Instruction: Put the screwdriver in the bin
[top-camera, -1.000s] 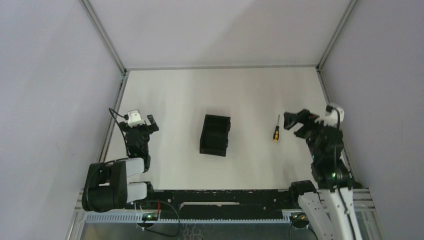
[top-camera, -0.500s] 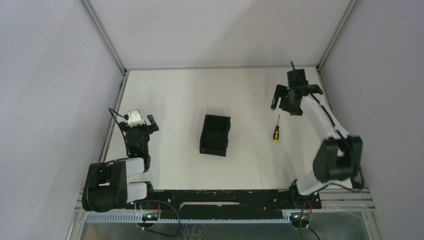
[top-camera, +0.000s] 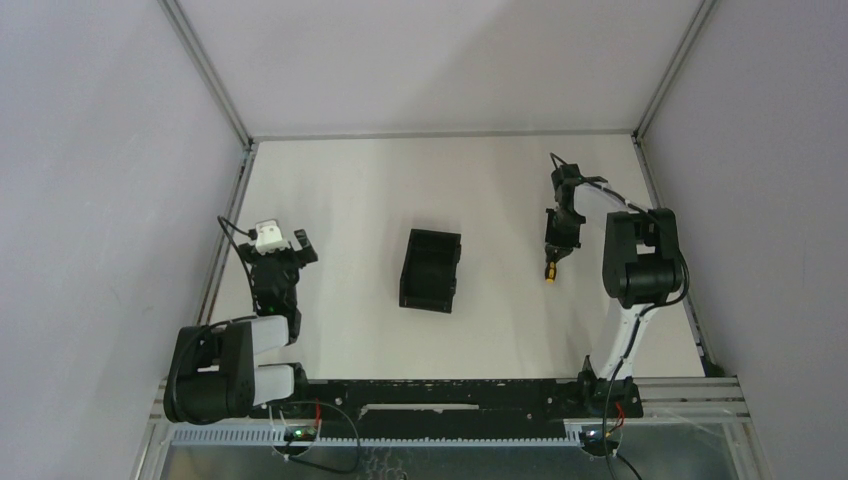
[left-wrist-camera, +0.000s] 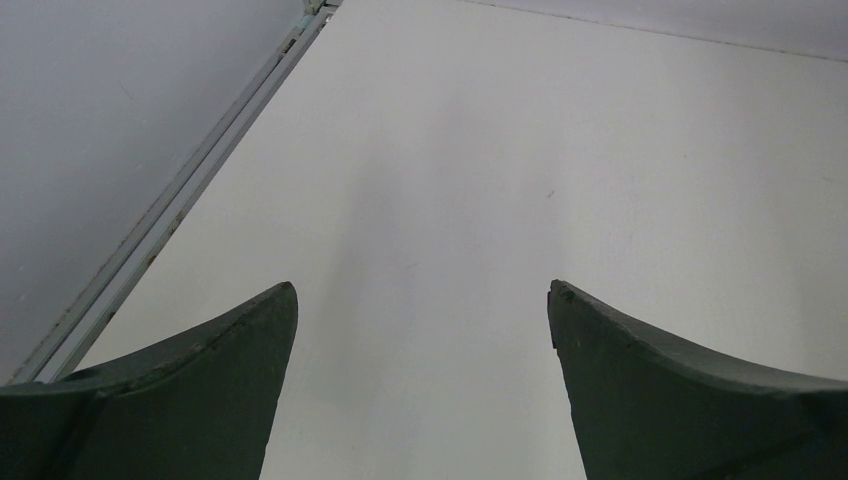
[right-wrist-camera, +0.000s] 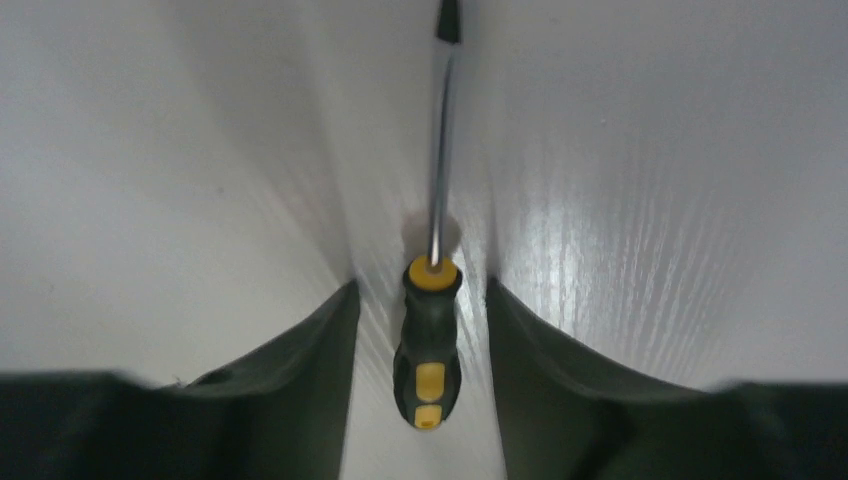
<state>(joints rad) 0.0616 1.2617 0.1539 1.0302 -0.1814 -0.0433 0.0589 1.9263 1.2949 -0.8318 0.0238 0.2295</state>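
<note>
The screwdriver (right-wrist-camera: 428, 350), with its black and yellow handle and thin shaft, lies flat on the white table right of centre; only its yellow handle end (top-camera: 550, 270) shows in the top view. My right gripper (right-wrist-camera: 420, 290) is lowered over it (top-camera: 555, 238), jaws narrowed to either side of the handle. A thin gap of table still shows on each side, so the fingers (right-wrist-camera: 300, 370) do not touch it. The black ribbed bin (top-camera: 431, 270) stands open-topped at the table's middle, left of the screwdriver. My left gripper (top-camera: 283, 248) rests open at the left edge, nothing between its fingers (left-wrist-camera: 420, 290).
Grey walls with metal corner rails (top-camera: 235, 195) close the table on three sides. The right arm's elbow (top-camera: 640, 255) stands just right of the screwdriver. A black rail (top-camera: 440, 392) with cables runs along the near edge.
The right arm reached forward to just beyond the screwdriver, then came down over it. Its jaws went from wide apart to narrow around the handle. The left arm, bin and screwdriver stayed put.
</note>
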